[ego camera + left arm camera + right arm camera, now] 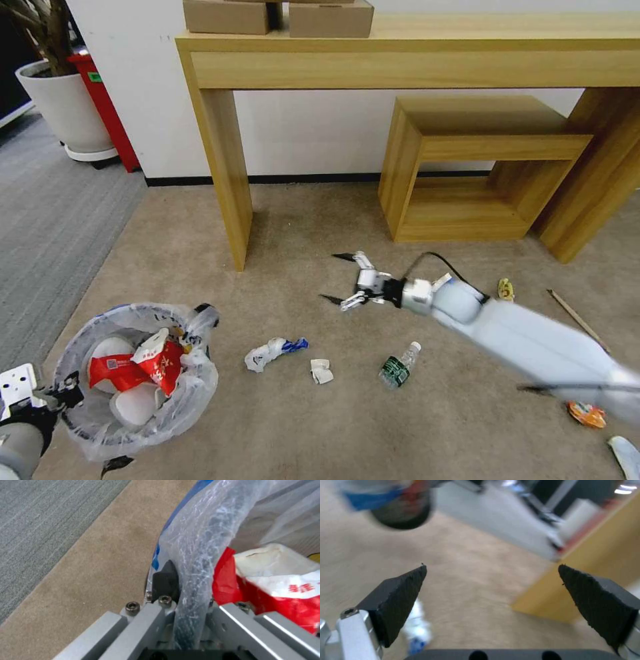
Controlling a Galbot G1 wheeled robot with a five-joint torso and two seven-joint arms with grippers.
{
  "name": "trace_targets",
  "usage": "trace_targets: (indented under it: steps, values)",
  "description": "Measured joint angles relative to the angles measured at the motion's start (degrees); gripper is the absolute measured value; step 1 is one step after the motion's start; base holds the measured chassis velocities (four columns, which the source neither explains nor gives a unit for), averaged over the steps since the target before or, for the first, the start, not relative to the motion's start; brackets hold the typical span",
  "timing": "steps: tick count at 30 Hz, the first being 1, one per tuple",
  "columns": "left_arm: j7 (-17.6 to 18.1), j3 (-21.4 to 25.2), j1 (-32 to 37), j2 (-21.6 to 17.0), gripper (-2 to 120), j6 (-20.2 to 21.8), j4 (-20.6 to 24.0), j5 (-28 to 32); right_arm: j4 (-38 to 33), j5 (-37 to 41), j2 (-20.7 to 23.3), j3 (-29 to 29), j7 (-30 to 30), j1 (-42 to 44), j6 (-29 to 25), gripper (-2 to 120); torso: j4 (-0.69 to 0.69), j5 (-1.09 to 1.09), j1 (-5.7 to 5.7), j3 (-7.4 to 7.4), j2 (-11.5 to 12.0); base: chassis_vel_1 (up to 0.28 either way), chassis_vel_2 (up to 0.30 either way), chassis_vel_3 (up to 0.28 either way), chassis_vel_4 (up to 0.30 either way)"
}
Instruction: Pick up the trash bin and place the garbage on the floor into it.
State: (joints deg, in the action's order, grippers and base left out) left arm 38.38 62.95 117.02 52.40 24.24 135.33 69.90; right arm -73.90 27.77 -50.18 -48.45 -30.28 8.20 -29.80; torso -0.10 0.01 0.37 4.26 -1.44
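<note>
Trash bin [133,373] rim clamped by left pincer [186,605], right pincer [339,279] outstretched, spread

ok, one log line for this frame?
left tool: shut on trash bin rim | right tool: open, empty, above floor | bottle: on floor

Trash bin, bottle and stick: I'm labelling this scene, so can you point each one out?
trash bin [73,347]: head view, on the bag-covered rim at its left side.
bottle [398,366]: head view, on the green label at mid-body.
stick [577,320]: head view, on the middle of its thin shaft.
</note>
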Motion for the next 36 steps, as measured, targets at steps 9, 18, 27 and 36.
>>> trace_targets:
  steps: [9,18,27,36]
  values:
    - [-0.6,-1.4,-0.3,1.1,0,-0.5,-1.3,-1.3,15.3,-5.6,-12.9,-10.2,-3.3,-6.4,-1.3,100,-0.04,-0.02,0.0,0.0,0.0,0.0,0.0,0.0,0.0]
    - [-1.6,-2.9,0.5,4.0,0,-0.7,-1.5,-4.6,28.7,-6.7,-26.8,-11.6,-8.6,-8.4,-1.8,100,-0.01,-0.02,0.0,-0.01,0.0,0.0,0.0,0.0,0.0]
    - [-2.6,-4.3,1.0,6.1,0,-1.2,-1.4,-7.4,32.4,-9.8,-30.4,-12.1,-5.7,-6.8,1.6,100,-0.03,-0.02,0.0,-0.01,0.0,0.0,0.0,0.0,0.0]
    - [-3.8,-5.0,1.8,7.1,0,-1.7,-1.5,-9.5,35.9,-13.6,-32.6,-11.9,-2.2,-3.0,2.6,100,-0.02,-0.01,0.0,-0.01,0.0,0.0,0.0,0.0,0.0]
